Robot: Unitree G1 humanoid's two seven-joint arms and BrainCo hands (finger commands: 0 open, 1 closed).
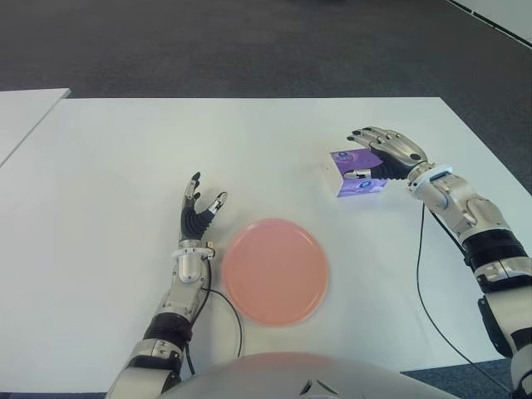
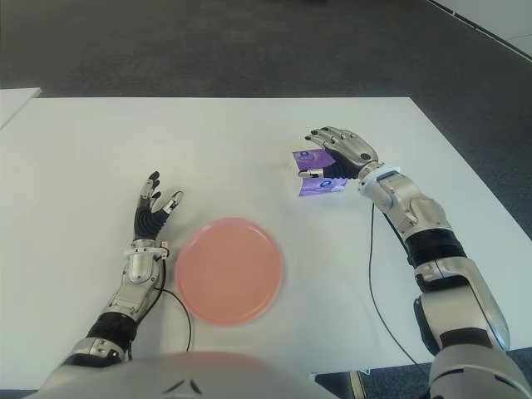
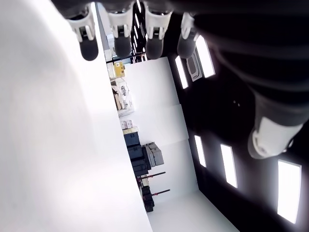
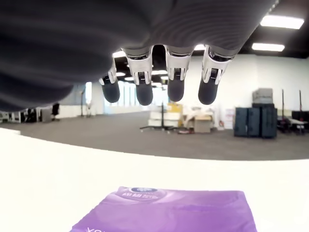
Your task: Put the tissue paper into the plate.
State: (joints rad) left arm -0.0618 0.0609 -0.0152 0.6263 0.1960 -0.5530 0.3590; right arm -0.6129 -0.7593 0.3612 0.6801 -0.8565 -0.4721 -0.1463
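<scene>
From the head camera I see my right hand (image 1: 389,155) over the purple tissue pack (image 1: 359,173), which lies on the white table (image 1: 116,166), well apart from the pink plate (image 1: 274,270). My left hand (image 1: 199,209) shows just beside the plate, on its left, fingers spread and empty.

My right wrist camera shows the fingers (image 4: 176,89) hanging apart above the pack, not squeezing it. I think I am at the grabbing step. Next I must close around it, then lift.

White table (image 1: 125,166), dark carpet floor (image 1: 249,41), ceiling light panels (image 3: 227,164)
</scene>
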